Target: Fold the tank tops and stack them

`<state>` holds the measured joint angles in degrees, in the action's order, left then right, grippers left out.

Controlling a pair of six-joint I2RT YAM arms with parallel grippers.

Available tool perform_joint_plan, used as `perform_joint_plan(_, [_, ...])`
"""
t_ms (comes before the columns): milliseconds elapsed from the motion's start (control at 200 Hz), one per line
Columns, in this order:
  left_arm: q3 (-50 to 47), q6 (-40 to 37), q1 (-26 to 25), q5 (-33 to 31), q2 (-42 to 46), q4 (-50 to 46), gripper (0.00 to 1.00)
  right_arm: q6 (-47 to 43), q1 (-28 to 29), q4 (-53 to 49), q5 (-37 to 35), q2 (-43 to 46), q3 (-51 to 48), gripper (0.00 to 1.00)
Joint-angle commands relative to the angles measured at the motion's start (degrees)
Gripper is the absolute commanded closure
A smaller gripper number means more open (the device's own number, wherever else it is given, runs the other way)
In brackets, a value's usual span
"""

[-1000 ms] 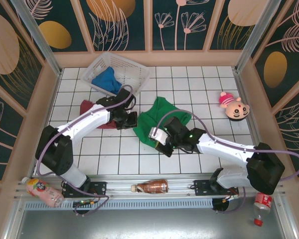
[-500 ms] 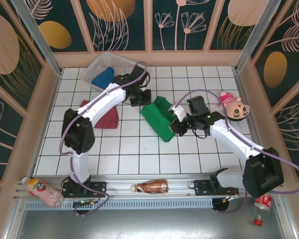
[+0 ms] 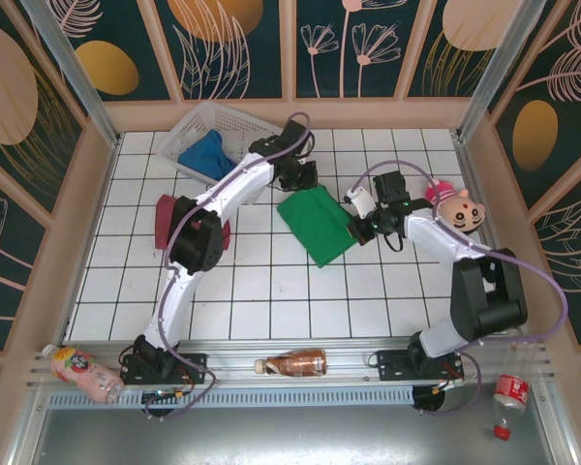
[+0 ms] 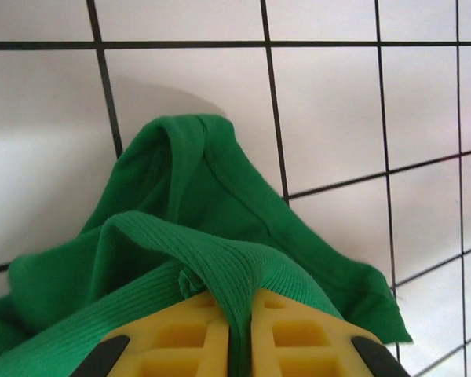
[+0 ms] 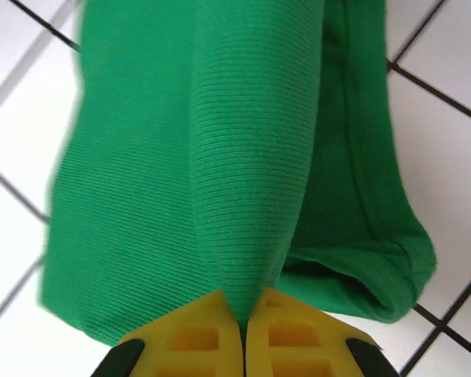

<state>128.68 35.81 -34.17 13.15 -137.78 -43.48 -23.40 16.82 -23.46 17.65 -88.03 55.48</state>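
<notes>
The green tank top (image 3: 315, 225) lies mid-table as a flattened, roughly rectangular shape, held taut between both arms. The left gripper (image 4: 239, 318) pinches a ribbed edge of it, and the right gripper (image 5: 243, 322) is clamped on another edge. Its fold looks only partly made. The maroon tank top (image 3: 167, 215) lies rumpled at the left and the blue tank top (image 3: 203, 155) sits in the basket (image 3: 266, 136), so both await folding and nothing is stacked yet

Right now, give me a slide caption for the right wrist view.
Right gripper shut on a raised fold of the green tank top, white tiled table behind.
</notes>
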Motion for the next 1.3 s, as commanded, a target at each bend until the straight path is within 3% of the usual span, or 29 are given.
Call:
perform_joint_plan(0, [2.05,0.47,0.25,0.81,-3.96,6.10,0.84,-1.44,-0.86,3.48,-7.20,-4.15,2.42,0.98])
perform_joint_plan(60, [2.68,0.53,0.31,1.25,-5.76,8.42,0.77,-0.96,-1.45,6.05,-8.64,-6.00,2.70,0.98])
perform_joint_plan(175, [3.56,0.91,0.66,1.29,-8.61,12.18,0.75,-0.51,-2.37,7.38,-11.21,-9.92,4.64,0.96])
perform_joint_plan(335, [3.86,1.17,1.09,-0.57,-9.28,15.94,0.61,0.88,-2.93,10.33,-16.79,-11.24,5.25,0.83])
perform_joint_plan(410, [3.86,0.05,1.09,-1.86,-8.33,16.06,0.52,2.85,-2.96,10.10,-18.25,-11.38,6.40,0.72])
perform_joint_plan(545, [3.27,-1.70,1.06,-3.76,-5.19,15.42,0.42,5.22,-3.30,9.39,-24.28,-10.06,7.39,0.62])
perform_joint_plan(685, [1.12,-3.21,1.10,-7.00,0.10,14.93,0.33,8.65,-4.44,5.79,-27.78,-8.91,10.01,0.60])
perform_joint_plan(750, [0.72,-4.04,1.10,-8.02,2.29,14.03,0.32,10.52,-4.56,4.61,-26.30,-7.45,10.58,0.60])
perform_joint_plan(866, [0.45,-6.19,1.11,-9.73,5.58,9.87,0.28,16.46,-4.52,3.07,-17.59,-3.77,9.45,0.57])
perform_joint_plan(956, [-1.35,-6.26,1.06,-7.25,7.07,5.97,0.28,25.13,-4.64,4.34,-9.20,-0.44,5.48,0.53])
perform_joint_plan(1056, [-9.74,-6.23,0.69,-5.13,10.05,6.66,0.29,36.44,-4.32,8.46,-1.24,2.44,-0.84,0.51])
perform_joint_plan(1291, [-18.48,-9.53,0.52,-5.02,9.90,7.19,0.29,47.55,-2.53,19.28,3.80,2.04,-10.91,0.48])
